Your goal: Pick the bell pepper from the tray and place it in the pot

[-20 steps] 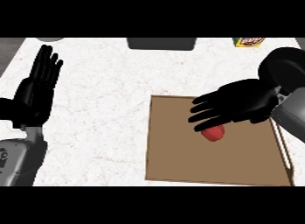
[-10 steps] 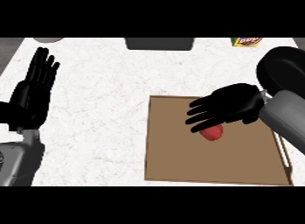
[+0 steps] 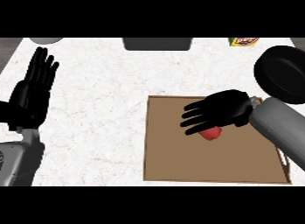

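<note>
- Two hands show as we look down on the white speckled bench; we start nearest, with the brown tray, whose right rim carries a pale handle partly covered by our right forearm.
- On the tray's upper middle lies the red bell pepper; we see only its lower part, because our right hand hovers over it and hides the rest.
- Our right hand's fingers are straight and spread, pointing left, curled round nothing; whether the palm touches the pepper we cannot tell.
- At the left edge, well apart from the tray, our left hand rests upright with its fingers straight and held close together.
- Farther off at the right, the black pot sits beyond the tray's far right corner, cut off by the view's edge.
- Along the far edge we make out a dark grey box, a pale round shape at the left, and a yellow packet, all cut off and hard to identify.
</note>
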`<state>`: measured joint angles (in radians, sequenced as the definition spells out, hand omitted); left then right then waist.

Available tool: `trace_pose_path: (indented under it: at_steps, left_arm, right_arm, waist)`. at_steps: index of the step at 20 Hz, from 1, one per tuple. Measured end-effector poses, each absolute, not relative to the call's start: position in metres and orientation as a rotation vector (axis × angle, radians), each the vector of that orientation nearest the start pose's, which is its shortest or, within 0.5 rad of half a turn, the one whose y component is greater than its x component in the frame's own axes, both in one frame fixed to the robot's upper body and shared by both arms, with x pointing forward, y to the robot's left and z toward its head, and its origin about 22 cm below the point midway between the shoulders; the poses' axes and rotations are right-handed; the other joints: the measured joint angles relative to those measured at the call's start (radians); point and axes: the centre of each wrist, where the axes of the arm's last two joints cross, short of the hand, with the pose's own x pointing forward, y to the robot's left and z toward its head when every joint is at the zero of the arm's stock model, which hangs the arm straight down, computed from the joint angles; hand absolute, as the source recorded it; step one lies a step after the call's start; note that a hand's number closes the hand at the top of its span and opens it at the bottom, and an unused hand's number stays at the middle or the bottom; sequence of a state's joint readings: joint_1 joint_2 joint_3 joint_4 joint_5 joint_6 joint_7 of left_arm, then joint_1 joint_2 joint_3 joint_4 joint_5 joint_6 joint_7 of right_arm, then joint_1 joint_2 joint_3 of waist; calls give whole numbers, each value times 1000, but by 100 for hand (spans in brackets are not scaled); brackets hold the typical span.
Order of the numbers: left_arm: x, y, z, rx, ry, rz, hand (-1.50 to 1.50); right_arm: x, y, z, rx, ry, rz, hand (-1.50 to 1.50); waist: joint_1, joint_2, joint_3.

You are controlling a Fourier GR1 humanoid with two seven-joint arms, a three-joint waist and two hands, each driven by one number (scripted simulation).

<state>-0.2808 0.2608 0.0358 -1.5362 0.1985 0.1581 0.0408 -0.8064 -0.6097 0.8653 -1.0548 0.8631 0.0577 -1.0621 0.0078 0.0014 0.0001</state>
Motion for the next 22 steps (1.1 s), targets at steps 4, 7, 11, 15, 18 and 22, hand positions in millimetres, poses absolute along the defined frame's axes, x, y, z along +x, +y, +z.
trace_pose_path:
  at_steps: [4,7,11,15,18,22]
  left_arm:
    - [303,270,81,99,-1767,42,0]
    - [305,267,82,103,-1764,43,0]
    - [308,266,84,100,-1768,38,0]
    - [306,268,85,100,-1767,39,0]
    - [309,267,83,101,-1761,45,0]
    - [309,266,81,105,-1762,42,0]
  right_arm:
    - [373,-199,62,-180,1665,-2672,-150]
    - [369,-195,45,-202,1654,-2681,-150]
    - [371,-187,29,-219,1645,-2688,-150]
    - [367,-177,20,-238,1608,-2682,150]
    - [363,-174,18,-254,1562,-2649,150]
    - [359,-174,15,-263,1574,-2587,150]
  waist:
    - [1,0,0]
    - [0,0,0]
    - [2,1,0]
    - [2,-3,-3]
    - [1,-6,-5]
    - [4,-10,-8]
